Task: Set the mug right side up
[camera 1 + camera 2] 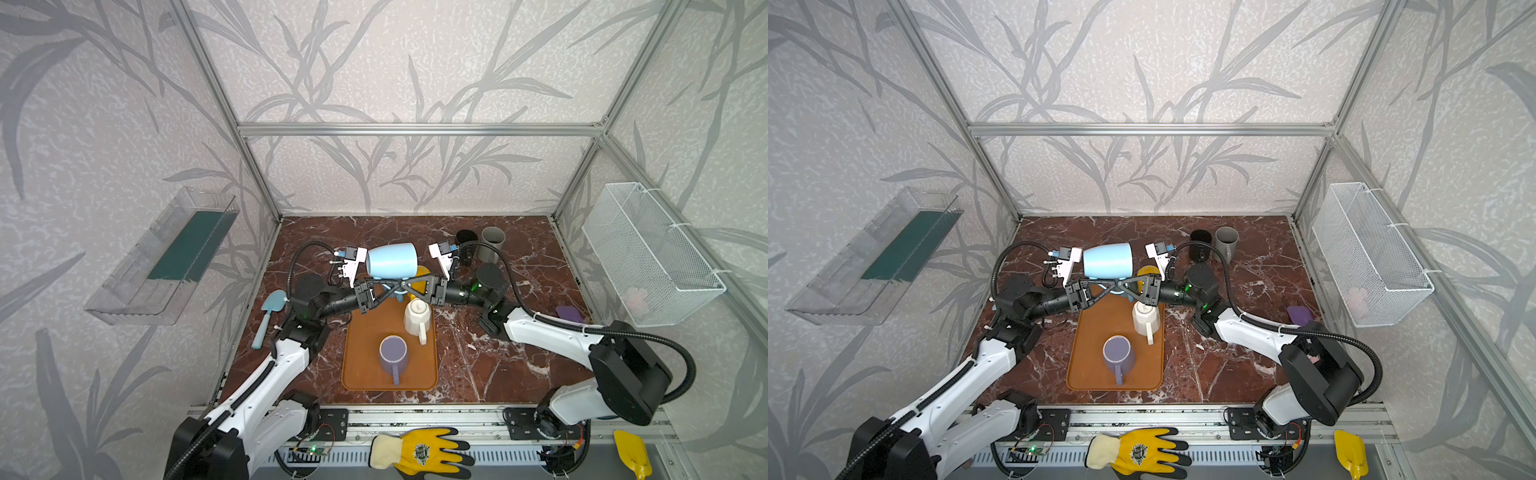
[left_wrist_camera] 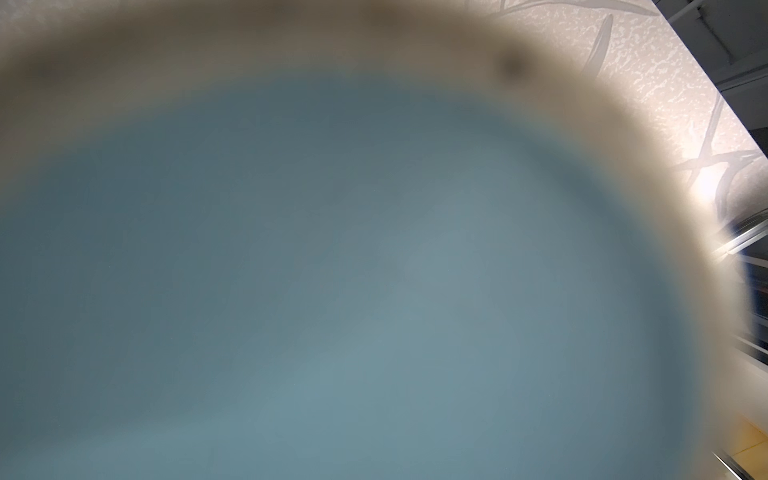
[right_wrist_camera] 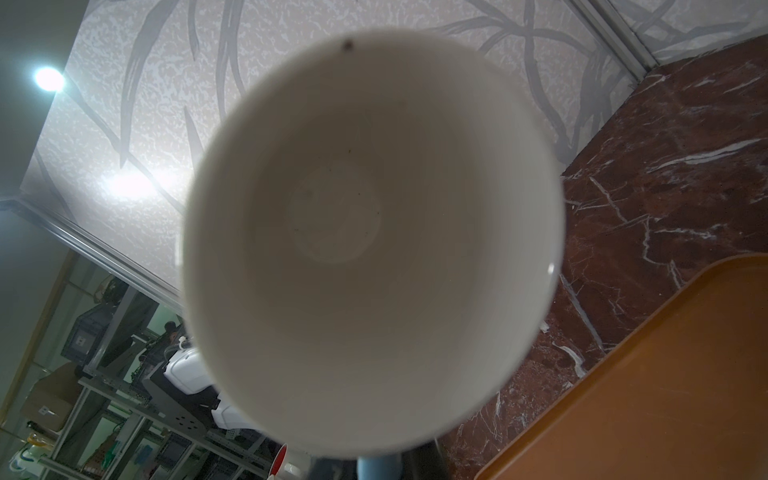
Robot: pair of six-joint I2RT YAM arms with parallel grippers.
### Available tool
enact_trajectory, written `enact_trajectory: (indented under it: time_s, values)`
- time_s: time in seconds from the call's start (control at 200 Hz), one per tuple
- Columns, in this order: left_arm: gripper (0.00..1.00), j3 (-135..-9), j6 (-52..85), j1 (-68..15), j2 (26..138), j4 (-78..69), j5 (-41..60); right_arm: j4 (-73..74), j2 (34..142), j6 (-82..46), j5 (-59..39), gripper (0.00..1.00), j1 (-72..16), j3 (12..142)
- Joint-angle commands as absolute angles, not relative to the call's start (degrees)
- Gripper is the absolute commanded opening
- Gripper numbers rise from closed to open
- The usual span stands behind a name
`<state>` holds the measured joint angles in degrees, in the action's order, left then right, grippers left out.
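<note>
Top views both show the marble desk (image 1: 478, 365) and orange tray (image 1: 365, 374) beneath the blue mug (image 1: 392, 259). The mug hangs sideways in the air, handle down, probably midway through its flip. The right end effector (image 1: 408, 287) is clamped on that handle. The left end effector (image 1: 395, 287) meets it there, but I cannot tell whether it grips. This looks like a handover so one wrist can roll the mouth upward.
</note>
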<state>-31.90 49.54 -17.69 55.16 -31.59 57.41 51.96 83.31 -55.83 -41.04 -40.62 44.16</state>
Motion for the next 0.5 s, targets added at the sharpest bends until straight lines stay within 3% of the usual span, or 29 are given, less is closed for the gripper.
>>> enact_trajectory:
  time_s: [0.0, 0.275, 0.495]
  values:
    - [0.23, -34.9, 46.5, -17.9, 53.6, -28.8, 58.0, 51.8, 80.1, -51.7, -41.0, 0.00, -40.7, 45.9]
    - [0.35, -36.8, 46.3, -17.8, 54.6, -26.2, 58.3, 47.7, 78.3, -48.6, -41.2, 0.00, -40.8, 46.1]
    - [0.35, -37.3, 45.5, -17.8, 54.3, -24.5, 58.3, 45.5, 76.7, -46.8, -41.6, 0.00, -40.8, 45.9]
